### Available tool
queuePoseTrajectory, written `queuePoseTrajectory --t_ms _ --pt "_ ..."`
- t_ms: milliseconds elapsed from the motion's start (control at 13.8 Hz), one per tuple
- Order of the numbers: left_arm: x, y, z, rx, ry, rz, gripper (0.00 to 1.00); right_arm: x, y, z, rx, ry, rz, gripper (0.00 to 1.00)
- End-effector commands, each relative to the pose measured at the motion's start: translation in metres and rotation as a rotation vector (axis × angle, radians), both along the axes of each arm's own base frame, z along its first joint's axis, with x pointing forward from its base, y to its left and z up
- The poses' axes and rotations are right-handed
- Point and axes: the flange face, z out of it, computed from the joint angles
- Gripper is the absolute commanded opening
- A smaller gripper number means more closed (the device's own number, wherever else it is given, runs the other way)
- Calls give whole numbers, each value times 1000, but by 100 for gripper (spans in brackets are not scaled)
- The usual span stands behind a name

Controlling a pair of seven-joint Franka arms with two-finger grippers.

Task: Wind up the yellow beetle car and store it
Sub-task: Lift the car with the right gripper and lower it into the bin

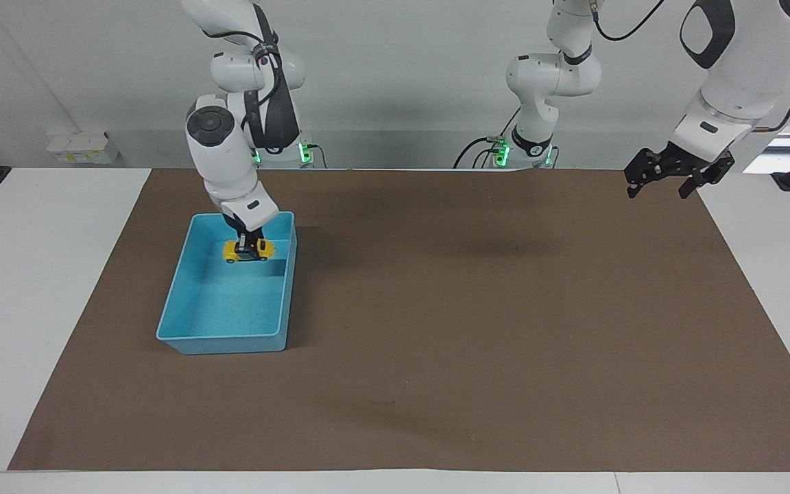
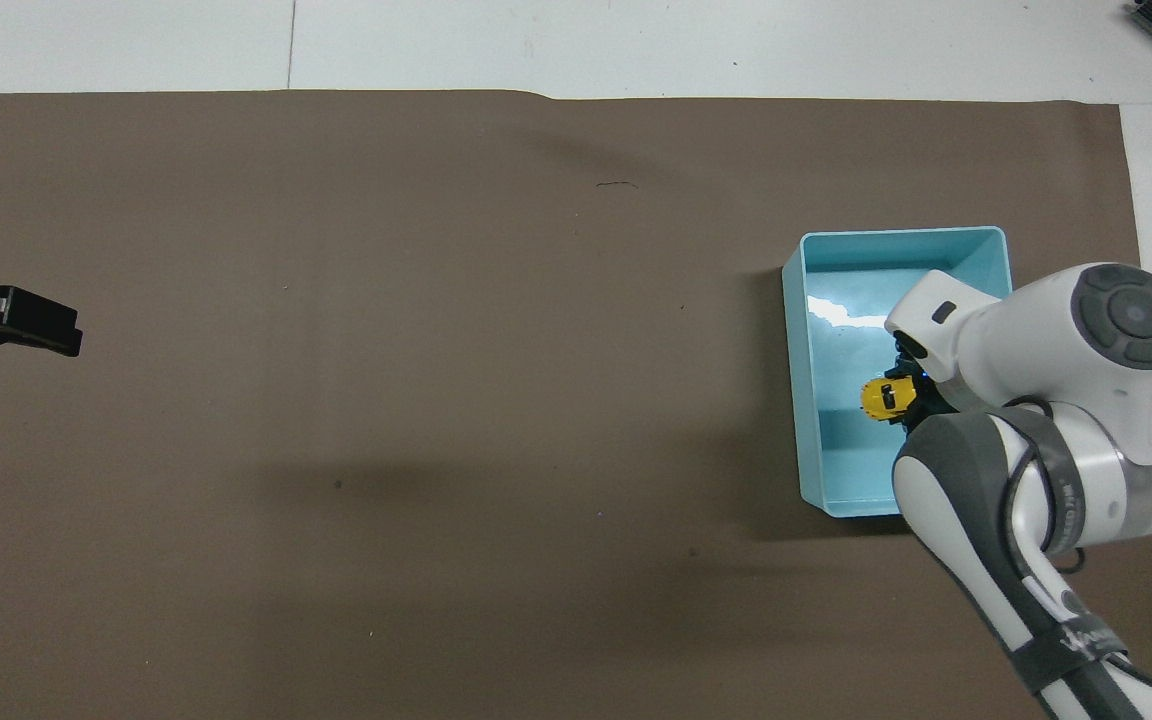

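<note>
The right pincer (image 1: 249, 248) is over the light-blue tray (image 1: 193, 274), its fingers pressed against the sides of the yellow beetle car (image 1: 249, 251), which it pinches from above. The car hangs level in that grip, inside the tray's outline and over the half of the tray nearer to the robots; whether its wheels touch the tray floor I cannot tell. In the overhead view the car (image 2: 882, 399) shows just beside the white wrist of the right arm, which covers part of the tray (image 2: 804, 400) and most of the right pincer (image 2: 904, 398).

The tray is a shallow rectangular bin with upright walls, lying on the brown mat (image 1: 470, 329) toward the right arm's end of the worktop (image 1: 38, 274), its long sides running away from the robots. The mat covers most of the white worktop, leaving bare strips at both ends.

The left arm waits, its left pincer (image 1: 666, 184) up in the air over the part of the mat at the left arm's end, well apart from the tray and the car. Its fingers stand spread and hold nothing. In the overhead view only the black tip of the left pincer (image 2: 26, 325) shows at the edge
</note>
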Motion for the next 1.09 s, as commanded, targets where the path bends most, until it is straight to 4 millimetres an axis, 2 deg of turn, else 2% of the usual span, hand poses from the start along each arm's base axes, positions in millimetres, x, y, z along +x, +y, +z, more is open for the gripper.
queuePoseTrajectory --t_ms 0,290,507,725,1014 --pt "-1 3 3 -14 10 12 100 -12 -16 -20 0 -33 35 0" --pt "-1 3 3 -14 7 12 100 -1 -15 -66 18 -79 39 0" --pt "-1 3 3 -14 7 12 100 0 -13 -71 21 -75 37 0" --pt "-1 3 3 -14 8 12 100 -4 -14 -92 25 -59 38 0" --pt "-1 3 3 -14 7 12 100 -7 -12 -101 27 -56 43 0"
